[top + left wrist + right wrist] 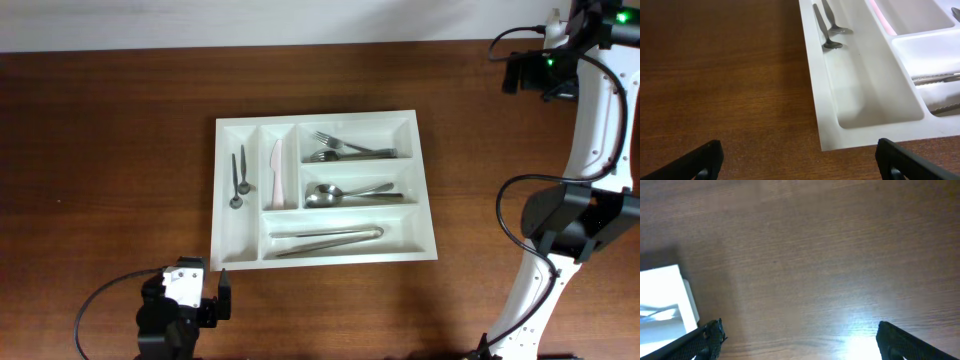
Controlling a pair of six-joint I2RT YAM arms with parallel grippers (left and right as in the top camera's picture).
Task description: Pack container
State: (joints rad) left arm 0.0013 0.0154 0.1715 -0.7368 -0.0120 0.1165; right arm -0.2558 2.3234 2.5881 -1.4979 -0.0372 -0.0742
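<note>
A large white rectangular plastic cutlery tray (330, 263) lies flat at the middle of the dark brown wooden table (100, 150), its long sides running left to right in the overhead view. It has two narrow upright compartments on one side, two short ones beside them, and one long horizontal compartment along the near edge.

The outermost narrow compartment holds two small metal teaspoons (238, 178); the next one holds a pale pink-and-white knife (275, 168). The far short compartment holds metal forks (345, 151); the short one below it holds metal spoons (345, 192). A pair of metal tongs (325, 238) lies lengthwise in the long compartment.

The left tool (192, 285) sits low near the table's front edge, just outside the tray's near corner on the teaspoon side. Its fingers are spread wide apart with nothing between them. In the left wrist view that corner of the tray lies ahead of the tool, nearer its right finger, with bare wood ahead of the other finger; tool and tray do not touch.

The right tool (528, 75) is held up near the table's far edge, well apart from the tray and beyond its far corner on the fork side. Its fingers too stand wide apart and grip nothing. The right wrist view shows mostly bare wood, with only a white corner of the tray at the picture's edge.
</note>
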